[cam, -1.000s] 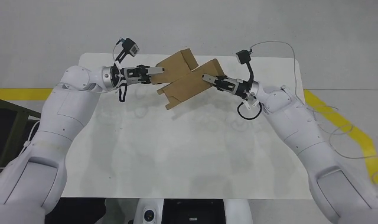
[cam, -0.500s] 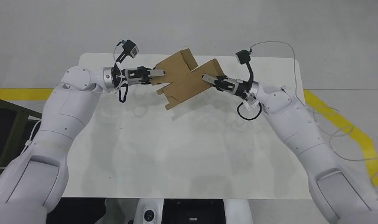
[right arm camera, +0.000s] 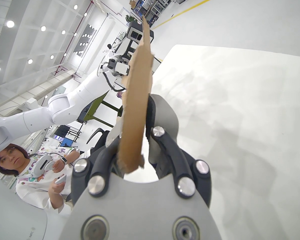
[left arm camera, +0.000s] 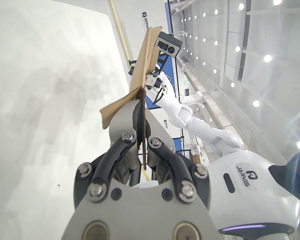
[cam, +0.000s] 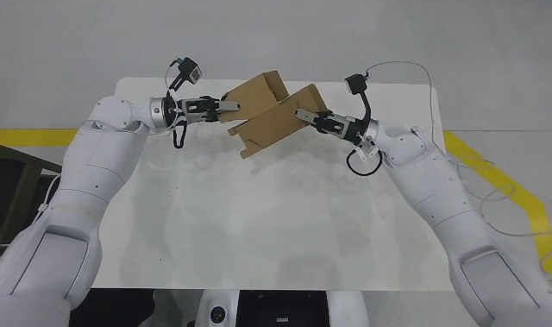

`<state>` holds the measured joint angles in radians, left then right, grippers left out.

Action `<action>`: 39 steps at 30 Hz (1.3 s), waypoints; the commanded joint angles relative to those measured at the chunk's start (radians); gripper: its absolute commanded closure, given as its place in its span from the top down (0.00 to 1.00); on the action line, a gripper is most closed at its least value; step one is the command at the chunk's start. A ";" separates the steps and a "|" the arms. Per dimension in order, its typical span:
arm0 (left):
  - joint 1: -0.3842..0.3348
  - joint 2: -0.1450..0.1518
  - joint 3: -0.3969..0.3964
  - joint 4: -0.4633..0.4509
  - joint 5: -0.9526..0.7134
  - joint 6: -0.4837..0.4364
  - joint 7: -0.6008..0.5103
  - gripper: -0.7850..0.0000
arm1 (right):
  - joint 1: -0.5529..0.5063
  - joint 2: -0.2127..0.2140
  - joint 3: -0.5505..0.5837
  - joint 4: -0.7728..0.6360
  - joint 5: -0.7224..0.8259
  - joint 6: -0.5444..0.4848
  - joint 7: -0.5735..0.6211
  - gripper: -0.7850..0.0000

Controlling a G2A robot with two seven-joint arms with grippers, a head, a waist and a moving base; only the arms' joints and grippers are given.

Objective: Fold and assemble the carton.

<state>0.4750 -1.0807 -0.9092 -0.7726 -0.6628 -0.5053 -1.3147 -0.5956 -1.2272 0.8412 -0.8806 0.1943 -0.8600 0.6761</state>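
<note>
A brown cardboard carton [cam: 269,111], flattened and partly unfolded, is held in the air above the far part of the white table [cam: 276,232]. My left gripper [cam: 226,108] is shut on the carton's left edge. In the left wrist view the carton [left arm camera: 142,68] runs edge-on away from my left gripper [left arm camera: 139,111]. My right gripper [cam: 301,115] is shut on the carton's right side. The right wrist view has the carton [right arm camera: 137,96] clamped edge-on in my right gripper [right arm camera: 140,116], with the other arm at its far end.
The white table spreads bare below and in front of the carton. A yellow floor line [cam: 34,136] runs past the table on both sides. Loose cables [cam: 492,189] hang off the right arm.
The carton has shifted slightly between the two grippers, its lower flap drawing a little inward. Both arms have stayed almost where they were.
</note>
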 commanded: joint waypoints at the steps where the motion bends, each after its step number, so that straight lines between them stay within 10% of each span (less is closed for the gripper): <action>1: -0.001 0.000 -0.005 0.001 0.001 -0.001 0.001 0.00 | -0.003 0.004 0.014 0.011 -0.006 -0.006 0.002 1.00; 21: 0.017 0.041 -0.008 -0.125 0.168 -0.058 0.058 0.00 | -0.033 0.050 0.067 -0.131 0.216 0.021 0.306 1.00; 27: 0.040 0.068 0.030 -0.215 0.205 -0.054 0.054 0.00 | 0.010 0.053 0.005 -0.139 0.257 0.063 0.347 0.70; 39: 0.055 0.129 0.099 -0.336 0.152 -0.050 0.049 0.00 | 0.057 0.055 -0.112 -0.095 0.304 0.055 0.339 0.70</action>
<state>0.5302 -0.9567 -0.8165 -1.1009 -0.4995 -0.5574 -1.2631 -0.5433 -1.1717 0.7407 -0.9837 0.5034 -0.8019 1.0183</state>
